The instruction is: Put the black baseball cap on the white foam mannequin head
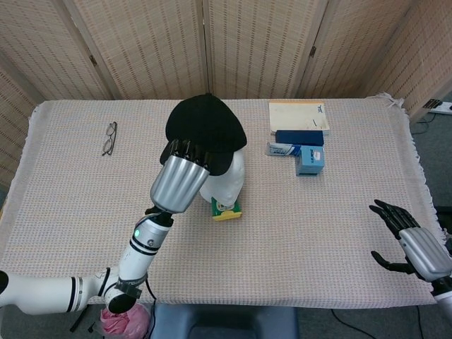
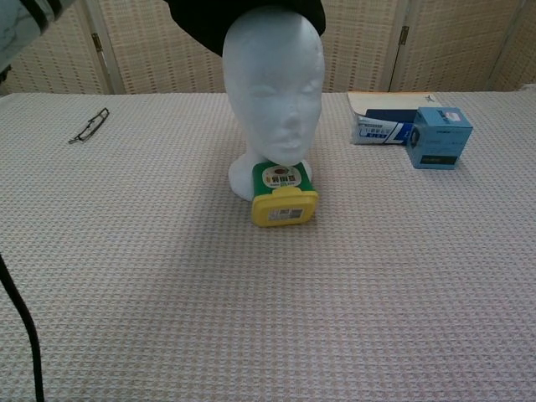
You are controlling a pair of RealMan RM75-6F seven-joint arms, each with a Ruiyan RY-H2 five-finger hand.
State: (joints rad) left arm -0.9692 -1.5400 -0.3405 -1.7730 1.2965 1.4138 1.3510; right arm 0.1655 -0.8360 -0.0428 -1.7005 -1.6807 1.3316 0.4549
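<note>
While its fingers grip the edge of the cap [image 1: 205,130], the left hand [image 1: 182,176] is raised above the table [image 1: 339,226], at about 8 o'clock from the head [image 1: 227,182]. The cap sits over the crown of the head; in the chest view its black edge [image 2: 243,17] shows behind the top of the white forehead [image 2: 275,75], and the face below is bare. I cannot tell whether the cap rests fully on the foam or is partly carried by the hand.

At 6 o'clock from the head, touching its base, lies a green and yellow jar [image 2: 283,194] with a round label; the writing on it is too small to read. At 10 o'clock, well apart, lie glasses [image 1: 109,137]. At 2 o'clock there is a tan book [image 1: 298,115], with a dark blue box [image 1: 299,137] just beside it, a flat white and blue box [image 1: 283,149] and a light blue box [image 2: 440,136]; their print is not readable.

The right hand [image 1: 413,244] is at the table's right edge, at 4 o'clock, with fingers spread and holding nothing.
</note>
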